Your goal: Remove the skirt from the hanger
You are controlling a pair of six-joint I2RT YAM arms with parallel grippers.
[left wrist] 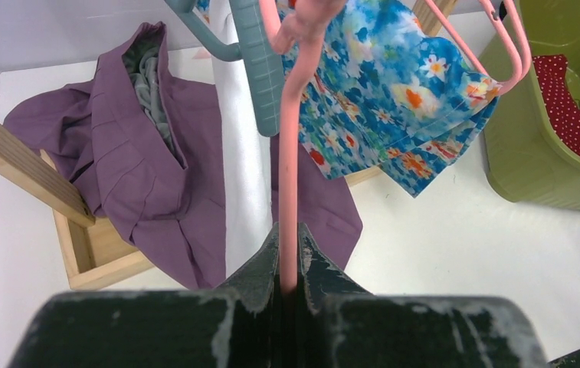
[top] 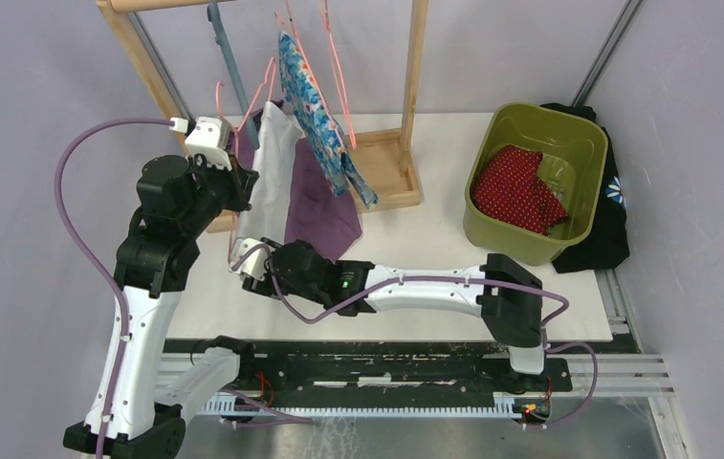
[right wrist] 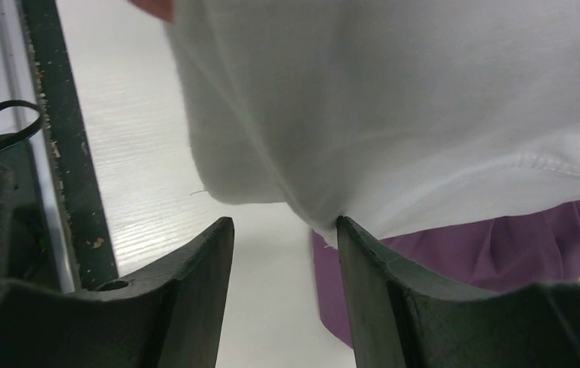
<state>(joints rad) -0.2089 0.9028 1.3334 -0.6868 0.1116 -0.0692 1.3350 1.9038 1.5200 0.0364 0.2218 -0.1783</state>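
A white skirt point(top: 270, 177) hangs from a pink hanger point(left wrist: 289, 176); in the left wrist view it shows as a narrow white strip point(left wrist: 246, 176). My left gripper point(left wrist: 289, 257) is shut on the hanger's pink wire, left of the skirt's top point(top: 246, 179). My right gripper point(right wrist: 283, 226) is open just under the skirt's lower hem point(right wrist: 394, 115), near the table's front point(top: 245, 260). The hem's lowest corner touches the tip of the right-hand finger point(right wrist: 371, 261). The hem dips between the jaws.
A purple garment point(top: 324, 206) lies over the wooden rack's base point(top: 398, 177). A blue floral garment point(top: 319, 124) hangs on another pink hanger, next to a grey-green hanger point(left wrist: 263, 69). A green bin point(top: 578, 143) with red dotted cloth stands right, black cloth point(top: 616, 225) behind it.
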